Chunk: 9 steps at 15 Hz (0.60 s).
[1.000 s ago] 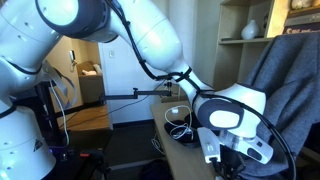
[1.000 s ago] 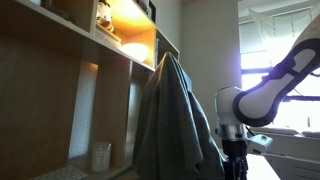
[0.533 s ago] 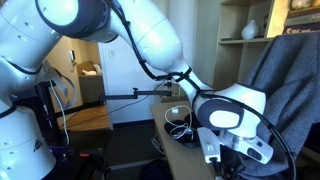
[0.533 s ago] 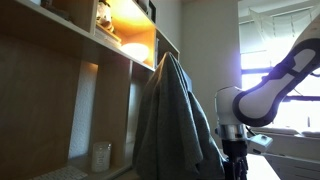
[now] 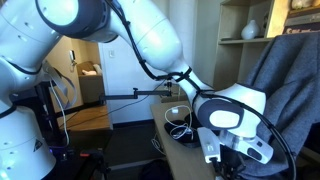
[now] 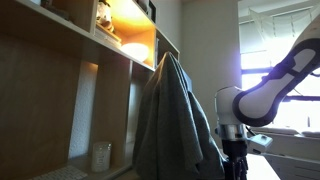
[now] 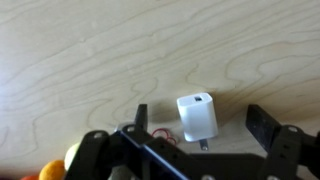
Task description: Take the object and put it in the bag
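In the wrist view a small white charger plug [image 7: 198, 117] lies on the pale wooden tabletop [image 7: 90, 50], its metal prong pointing toward the picture's bottom edge. My gripper [image 7: 200, 122] hangs just above it, open, with the plug between the two dark fingers [image 7: 141, 115] and touching neither. Both exterior views show the white arm reaching down with its wrist [image 5: 226, 116] low over the desk and the gripper [image 6: 236, 160] at the frame's lower edge. The bag is out of view.
A big grey cloth [image 5: 285, 75] drapes a chair beside the arm, also the grey cloth [image 6: 170, 120] next to the lit wooden shelves [image 6: 120, 50]. White cables [image 5: 178, 118] lie on the desk. An orange and yellow thing [image 7: 60, 165] and a thin red wire [image 7: 165, 133] sit near the gripper.
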Motion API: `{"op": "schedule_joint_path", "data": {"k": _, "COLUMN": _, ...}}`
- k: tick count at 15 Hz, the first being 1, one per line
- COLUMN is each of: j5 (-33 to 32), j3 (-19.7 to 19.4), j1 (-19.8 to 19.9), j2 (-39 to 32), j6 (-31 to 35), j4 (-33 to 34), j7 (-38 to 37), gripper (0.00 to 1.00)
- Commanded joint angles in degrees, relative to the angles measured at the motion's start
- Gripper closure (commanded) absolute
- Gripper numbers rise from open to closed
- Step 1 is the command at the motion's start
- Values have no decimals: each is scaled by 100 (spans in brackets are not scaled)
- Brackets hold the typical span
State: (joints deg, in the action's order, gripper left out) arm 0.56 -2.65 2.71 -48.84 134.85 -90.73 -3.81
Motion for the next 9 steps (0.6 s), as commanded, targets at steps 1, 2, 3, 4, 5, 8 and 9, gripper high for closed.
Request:
{"op": "schedule_joint_path", "data": {"k": 1, "j5": 48, "j3": 49, "j1": 50, "j2": 18, "j6": -21, "j4": -4, "j7": 110, "gripper": 0}}
{"op": "schedule_joint_path", "data": {"k": 2, "j5": 40, "j3": 41, "j1": 42, "j2": 34, "j6": -10, "j4": -25, "j7": 103, "gripper": 0}}
{"op": "schedule_joint_path", "data": {"k": 3, "j5": 35, "j3": 29, "j1": 33, "j2": 42, "j6": 2, "j4": -35, "j7": 81, "gripper": 0}}
{"op": "schedule_joint_path", "data": {"k": 4, "j5": 53, "j3": 46, "j1": 50, "j2": 54, "j6": 1, "j4": -47, "j7": 100, "gripper": 0}}
{"op": "schedule_joint_path", "data": {"k": 5, "j5": 56, "j3": 50, "j1": 55, "j2": 68, "j6": 18, "j4": -65, "j7": 109, "gripper": 0}}
{"op": "schedule_joint_path", "data": {"k": 8, "j5": 63, "j3": 57, "j1": 59, "j2": 107, "j6": 27, "j4": -110, "j7": 114, "gripper": 0}}
{"op": "schedule_joint_path", "data": {"k": 9, "j5": 66, "j3": 59, "j1": 60, "j2": 130, "j6": 62, "j4": -144, "j7": 117, "gripper": 0}}
